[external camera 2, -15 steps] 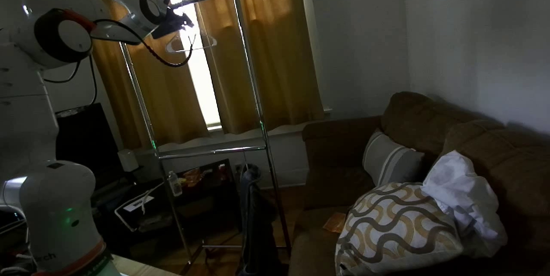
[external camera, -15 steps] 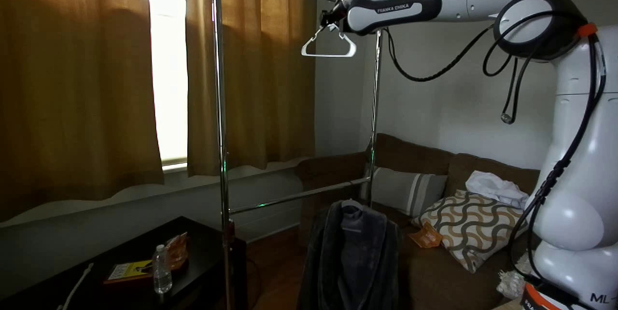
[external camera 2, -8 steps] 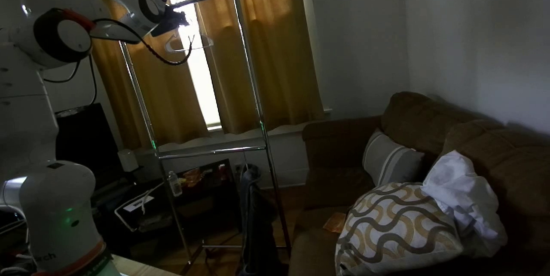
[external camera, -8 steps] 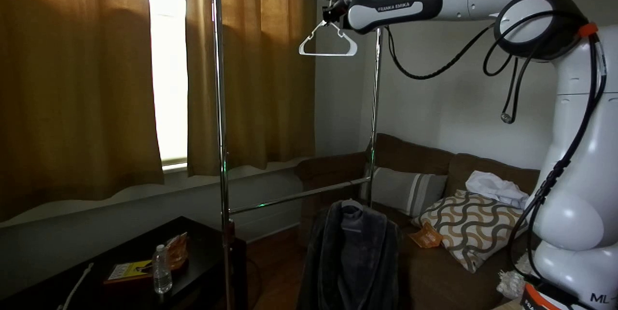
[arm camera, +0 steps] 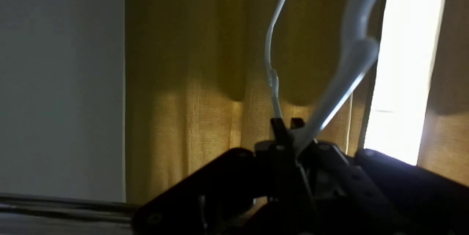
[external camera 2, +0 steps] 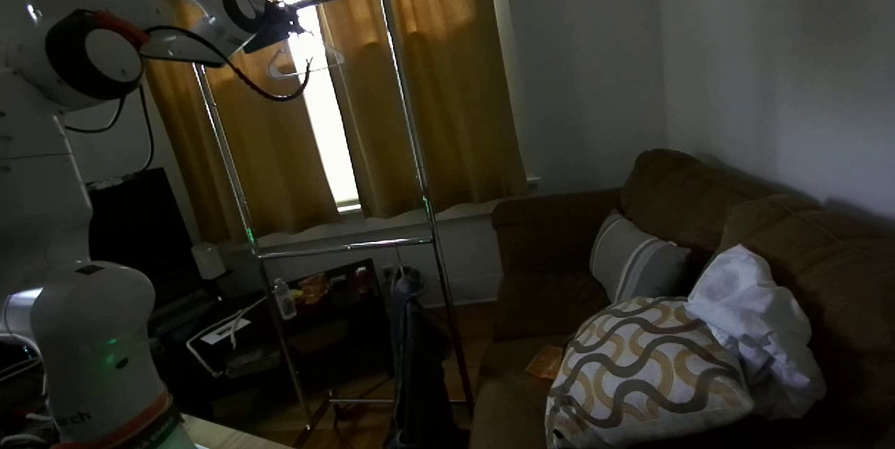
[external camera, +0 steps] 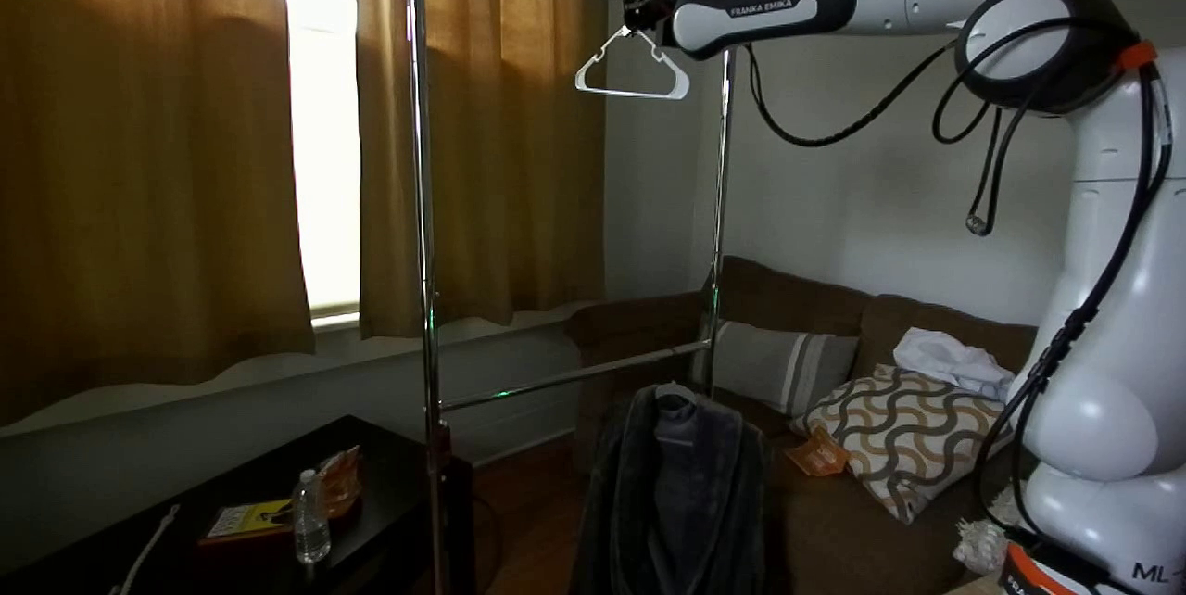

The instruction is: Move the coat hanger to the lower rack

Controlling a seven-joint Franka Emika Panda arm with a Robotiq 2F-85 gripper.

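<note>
One tool (arm camera: 288,128), two pillows (external camera 2: 640,258) (external camera 2: 647,365), one bottle (external camera: 310,521)

Coat hanger (external camera: 632,94) above lower rack (external camera: 574,376)

Smooth plastic-looking coat hanger (external camera: 632,94), glossy metal lower rack (external camera 2: 349,247), matt cloth curtains (external camera: 148,169), plush fabric jacket (external camera: 681,493)

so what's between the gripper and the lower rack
In an exterior view, the body of the coat hanger hangs below the gripper; from there down to the lower rack the stretch looks bare, with curtain and sofa showing behind.
</note>
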